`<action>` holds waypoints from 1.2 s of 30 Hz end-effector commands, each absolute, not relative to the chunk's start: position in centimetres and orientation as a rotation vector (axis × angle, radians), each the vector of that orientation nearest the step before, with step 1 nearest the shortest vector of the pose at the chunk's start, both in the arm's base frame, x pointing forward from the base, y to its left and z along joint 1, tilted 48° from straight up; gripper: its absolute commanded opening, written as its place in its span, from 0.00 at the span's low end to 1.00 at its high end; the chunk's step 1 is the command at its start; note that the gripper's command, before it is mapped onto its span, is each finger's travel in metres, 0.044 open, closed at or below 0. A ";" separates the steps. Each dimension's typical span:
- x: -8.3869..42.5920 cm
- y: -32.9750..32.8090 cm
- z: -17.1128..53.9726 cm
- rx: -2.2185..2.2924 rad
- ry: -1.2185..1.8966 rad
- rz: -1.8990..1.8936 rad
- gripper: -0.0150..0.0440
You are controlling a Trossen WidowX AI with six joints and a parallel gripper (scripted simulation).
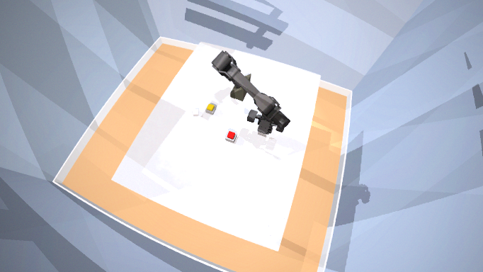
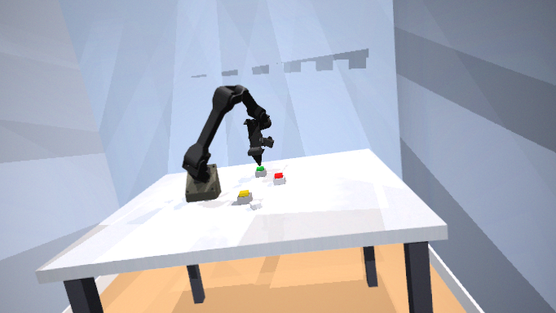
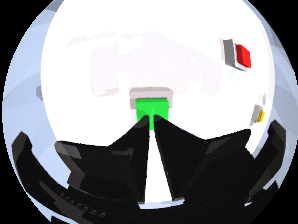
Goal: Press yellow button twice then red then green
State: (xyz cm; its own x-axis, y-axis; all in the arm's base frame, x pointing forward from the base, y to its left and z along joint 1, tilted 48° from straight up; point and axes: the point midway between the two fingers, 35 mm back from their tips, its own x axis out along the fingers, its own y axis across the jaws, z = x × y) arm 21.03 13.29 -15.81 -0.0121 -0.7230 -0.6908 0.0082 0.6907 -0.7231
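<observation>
My gripper is shut and empty, pointing down with its fingertips at the top of the green button. The tips overlap the near part of the green cap in the wrist view; whether they touch it or it is pressed in, I cannot tell. In the top view the arm hides the fingertips and the green cap. The red button stands to one side, its cap raised. The yellow button is farther off, its cap raised too.
A small white block lies beside the yellow button. The robot's base stands on the white table, near the yellow button. The upper arm and forearm reach above the table from the base to the green button.
</observation>
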 end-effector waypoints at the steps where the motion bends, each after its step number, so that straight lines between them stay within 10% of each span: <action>1: 20.9 12.6 -16.2 -0.634 1.486 -0.644 0.29; 36: 21.3 15.1 -14.0 -0.633 1.486 -0.643 0.38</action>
